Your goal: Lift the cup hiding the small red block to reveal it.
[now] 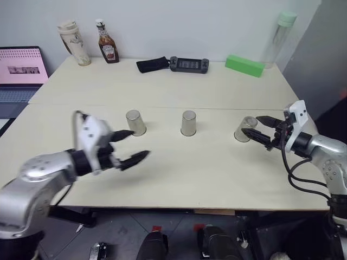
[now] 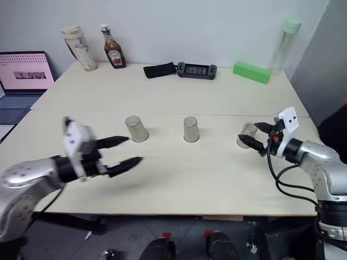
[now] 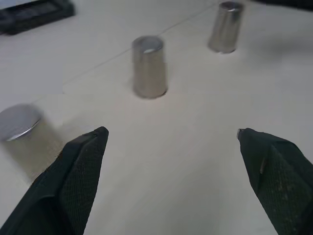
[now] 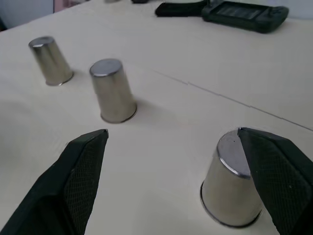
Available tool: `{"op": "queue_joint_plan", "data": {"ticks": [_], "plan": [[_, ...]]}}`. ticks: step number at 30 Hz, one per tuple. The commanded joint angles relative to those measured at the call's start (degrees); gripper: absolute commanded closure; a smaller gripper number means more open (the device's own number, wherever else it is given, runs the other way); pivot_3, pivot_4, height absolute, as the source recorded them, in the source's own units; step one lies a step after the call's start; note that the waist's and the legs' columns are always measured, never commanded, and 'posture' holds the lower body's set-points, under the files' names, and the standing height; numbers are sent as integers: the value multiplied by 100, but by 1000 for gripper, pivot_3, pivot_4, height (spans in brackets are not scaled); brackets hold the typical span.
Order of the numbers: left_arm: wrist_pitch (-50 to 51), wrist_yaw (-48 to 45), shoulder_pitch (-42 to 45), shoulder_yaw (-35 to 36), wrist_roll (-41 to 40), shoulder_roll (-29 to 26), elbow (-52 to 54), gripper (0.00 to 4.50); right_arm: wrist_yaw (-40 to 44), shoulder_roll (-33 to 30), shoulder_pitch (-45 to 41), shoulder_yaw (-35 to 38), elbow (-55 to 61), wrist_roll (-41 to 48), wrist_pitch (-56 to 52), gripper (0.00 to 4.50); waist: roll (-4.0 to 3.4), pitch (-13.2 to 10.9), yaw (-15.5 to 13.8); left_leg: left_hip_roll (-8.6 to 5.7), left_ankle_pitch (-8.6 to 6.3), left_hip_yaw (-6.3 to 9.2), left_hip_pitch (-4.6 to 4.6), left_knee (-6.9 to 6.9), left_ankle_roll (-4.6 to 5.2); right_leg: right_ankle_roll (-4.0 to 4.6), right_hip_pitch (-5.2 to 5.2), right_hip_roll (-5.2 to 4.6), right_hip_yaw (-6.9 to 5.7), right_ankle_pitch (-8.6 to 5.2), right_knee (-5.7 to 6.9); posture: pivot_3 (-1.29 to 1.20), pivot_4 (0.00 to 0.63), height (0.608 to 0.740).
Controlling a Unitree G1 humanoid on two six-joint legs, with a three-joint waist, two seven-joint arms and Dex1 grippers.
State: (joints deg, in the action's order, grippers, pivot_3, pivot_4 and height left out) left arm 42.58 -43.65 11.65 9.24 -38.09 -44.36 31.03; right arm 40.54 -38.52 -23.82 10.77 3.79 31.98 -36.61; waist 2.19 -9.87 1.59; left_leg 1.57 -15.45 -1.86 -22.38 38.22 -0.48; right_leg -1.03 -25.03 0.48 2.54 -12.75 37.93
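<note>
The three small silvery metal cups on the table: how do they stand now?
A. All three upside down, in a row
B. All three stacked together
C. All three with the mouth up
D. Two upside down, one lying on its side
A: the left silvery metal cup, the middle one and the right one each stand mouth-down, apart, in a row on the table.

Office-like test room, pale wooden table [image 1: 162, 81] against plain white wall, open laptop [image 1: 20, 73] far left, ketchup bottle [image 1: 107, 43], black handheld controller [image 1: 189, 65]
</note>
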Motion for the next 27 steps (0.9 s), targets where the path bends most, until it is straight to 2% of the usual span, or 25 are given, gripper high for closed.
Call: {"op": "queue_joint_plan", "data": {"ticks": [1, 5, 19, 27], "plan": [[136, 253, 791, -1005, 298, 432, -59, 13, -578, 225, -211, 130, 49, -210, 42, 0, 2, 1, -4, -2, 0, 6, -1, 3, 0, 0, 4, 0, -2, 0, 1, 0, 150, 740], [-1, 325, 1263, -1667, 658, 850, -350, 13, -1038, 474, -403, 173, -1, -395, 95, 0, 1, 1, 31, -2, 0, 4, -4, 0, 0, 0, -1, 2, 1, 1, 0, 0, 150, 740], [-193, 750, 1451, -2080, 1320, 1609, -633, 13, -1427, 878, -977, 26, -828, -745, 219, 0, 0, 1, 24, 4, 0, 4, -3, -2, 0, 4, -3, 17, 12, -1, 3, 0, 150, 740], [-158, 748, 1473, -2099, 1421, 1704, -558, 13, -1493, 1020, -1238, -155, -1391, -1086, 358, 0, 0, 1, 24, 6, 0, 10, -7, -4, 0, 6, -4, 18, 12, -1, 0, 0, 150, 740]]}}
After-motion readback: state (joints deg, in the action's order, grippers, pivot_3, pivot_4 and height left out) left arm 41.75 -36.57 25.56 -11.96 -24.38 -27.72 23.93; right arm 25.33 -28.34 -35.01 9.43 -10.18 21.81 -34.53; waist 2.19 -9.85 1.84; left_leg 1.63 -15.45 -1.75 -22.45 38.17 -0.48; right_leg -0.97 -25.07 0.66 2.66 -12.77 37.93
